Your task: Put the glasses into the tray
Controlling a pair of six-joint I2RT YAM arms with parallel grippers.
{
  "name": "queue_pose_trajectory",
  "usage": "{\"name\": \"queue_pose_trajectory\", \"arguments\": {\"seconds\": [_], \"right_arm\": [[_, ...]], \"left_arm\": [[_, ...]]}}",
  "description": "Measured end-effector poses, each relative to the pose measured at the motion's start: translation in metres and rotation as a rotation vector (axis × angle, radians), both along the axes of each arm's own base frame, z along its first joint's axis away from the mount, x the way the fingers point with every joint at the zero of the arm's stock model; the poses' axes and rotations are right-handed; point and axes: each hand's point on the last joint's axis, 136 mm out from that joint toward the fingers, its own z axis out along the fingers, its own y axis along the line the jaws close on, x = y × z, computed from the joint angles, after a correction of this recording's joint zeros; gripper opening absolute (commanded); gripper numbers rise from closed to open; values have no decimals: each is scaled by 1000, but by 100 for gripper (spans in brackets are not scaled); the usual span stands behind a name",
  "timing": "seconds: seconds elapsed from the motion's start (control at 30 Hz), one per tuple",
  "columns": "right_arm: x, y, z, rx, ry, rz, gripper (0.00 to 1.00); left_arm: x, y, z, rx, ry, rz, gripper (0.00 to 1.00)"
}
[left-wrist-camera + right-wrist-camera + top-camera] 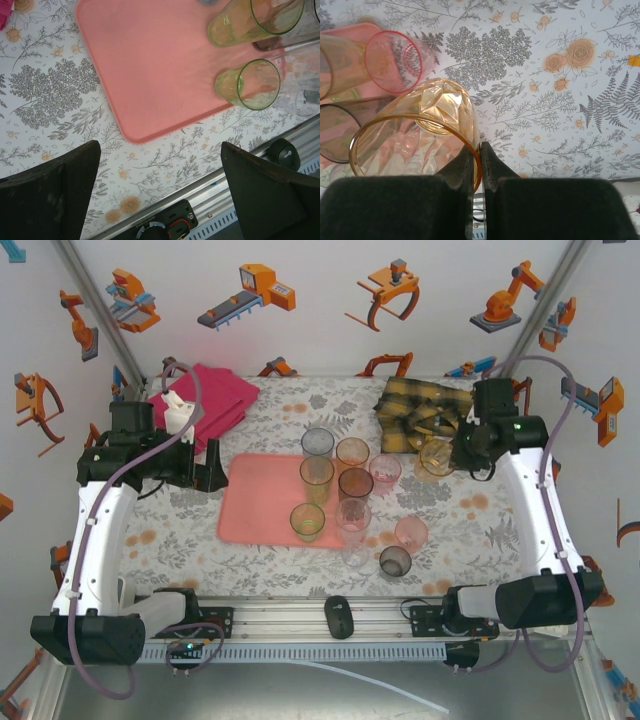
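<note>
Top view: salmon tray [250, 510] lies mid-surface [470, 530], with glasses [317, 475] on its right part and beside it. The left pincer [205, 468], left of the tray, stands apart.
Left wrist: two green glasses [250, 85] stand on the tray.
Right wrist: the right pincer [479, 155] is clamped on an amber glass [420, 130] off the tray.

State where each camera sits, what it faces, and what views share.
Top external: overhead from the near edge, looking down on table, tray, left arm, right arm.
Left wrist: behind open left gripper, facing down at tray.
Right wrist: behind right gripper shut on amber glass, facing down.
Shared: tray in top and left wrist.
</note>
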Motion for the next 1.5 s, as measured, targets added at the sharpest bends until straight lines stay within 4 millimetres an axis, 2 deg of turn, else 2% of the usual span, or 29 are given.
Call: {"name": "queue_pose_trajectory", "arguments": {"seconds": [0.17,0.3,0.6,0.8,0.93,1.2,1.3,1.5], "right_arm": [[7,16,27,-7,-36,50,3],[21,42,42,-20,-47,119,3],[54,131,81,-36,-123,310,3],[62,201,90,-32,-160,440,4],[54,244,82,-30,-153,530,4],[15,320,50,-49,-98,709,4],[-4,341,42,-62,-83,771,4],[-34,368,37,-64,-79,854,4]], "left_arm": [[1,0,0,0,-3,0,98],[1,0,0,2,-3,1,98],[3,4,-1,18,-5,23,98],[6,12,-1,31,-4,65,98],[11,24,-1,31,-4,120,99],[17,47,2,-3,0,228,99],[18,50,4,-9,-5,246,99],[18,54,11,-21,-20,258,99]]}}
